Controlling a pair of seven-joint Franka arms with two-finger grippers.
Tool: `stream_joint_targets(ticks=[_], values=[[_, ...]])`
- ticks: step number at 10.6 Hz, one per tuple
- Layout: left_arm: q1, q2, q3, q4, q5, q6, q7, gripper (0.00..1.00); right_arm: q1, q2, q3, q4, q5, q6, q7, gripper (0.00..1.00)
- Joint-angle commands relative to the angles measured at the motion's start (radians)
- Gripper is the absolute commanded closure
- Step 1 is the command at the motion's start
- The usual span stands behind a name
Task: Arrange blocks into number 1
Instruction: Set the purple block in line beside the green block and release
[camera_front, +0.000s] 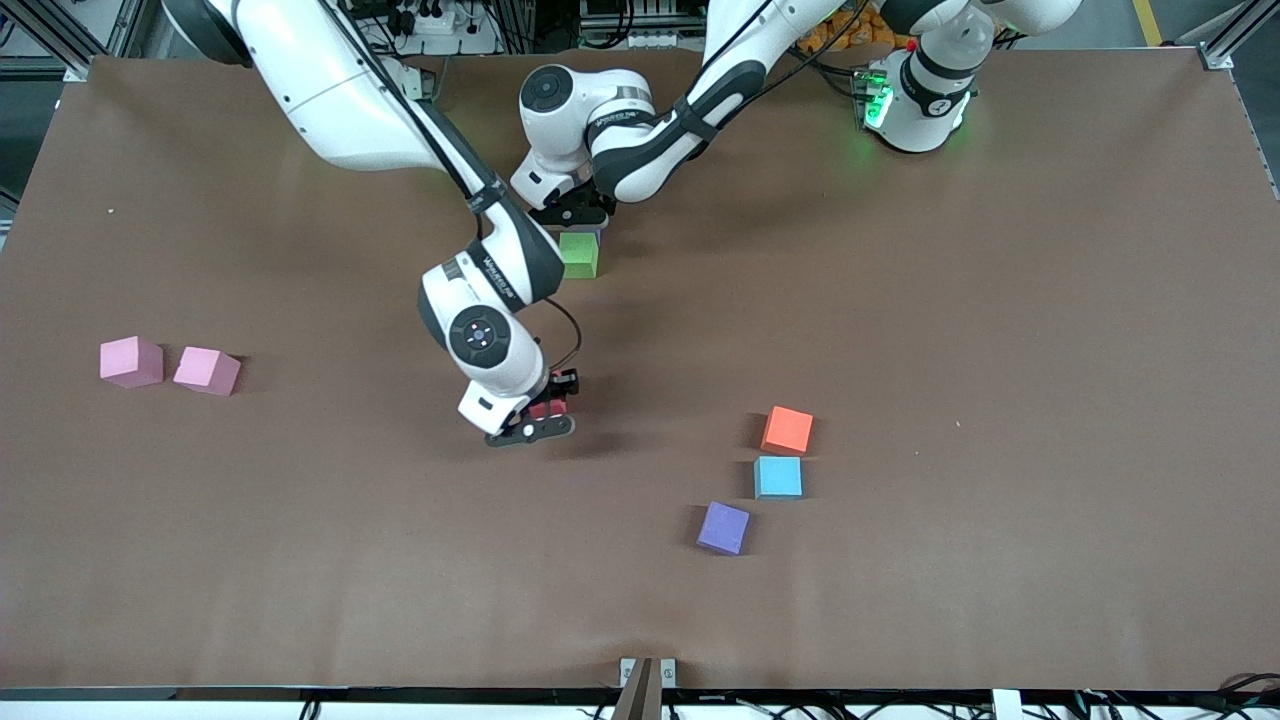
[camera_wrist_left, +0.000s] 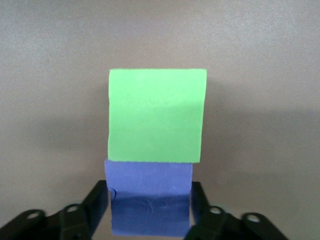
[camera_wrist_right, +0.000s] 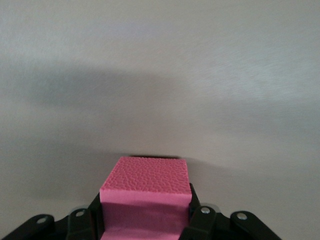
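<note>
Right gripper (camera_front: 545, 410) is closing on red block (camera_wrist_right: 145, 200) at table centre. Left gripper (camera_front: 572, 215), fingers spread around purple block (camera_wrist_left: 149, 200), at 12 o'clock of green block (camera_front: 579, 254). Risk: retreating fingers drag purple, break contact.

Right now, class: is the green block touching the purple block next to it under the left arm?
Touching. The left wrist view shows the green block edge to edge with the purple block, no table showing between them.
</note>
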Motion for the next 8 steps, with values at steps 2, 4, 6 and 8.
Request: stream_joint_targets(ticks=[2,4,6,8], values=[[-0.01,-0.016,0.005,0.023,0.027,-0.059,0.007,0.0,-0.074,-0.112,0.01,-0.006,-0.008,-0.107,-0.005,1.0],[-0.007,-0.058,-0.001,0.021,0.016,-0.142,0.014,0.0,-0.105,-0.136,0.01,0.018,-0.005,-0.145,-0.003,1.0],[-0.001,-0.134,-0.004,0.02,0.001,-0.225,0.014,0.0,-0.132,-0.164,0.008,0.021,-0.005,-0.173,-0.003,1.0],[0.057,-0.196,-0.001,0.018,-0.021,-0.29,0.018,0.0,-0.159,-0.173,0.008,0.023,-0.005,-0.178,-0.006,1.0]])
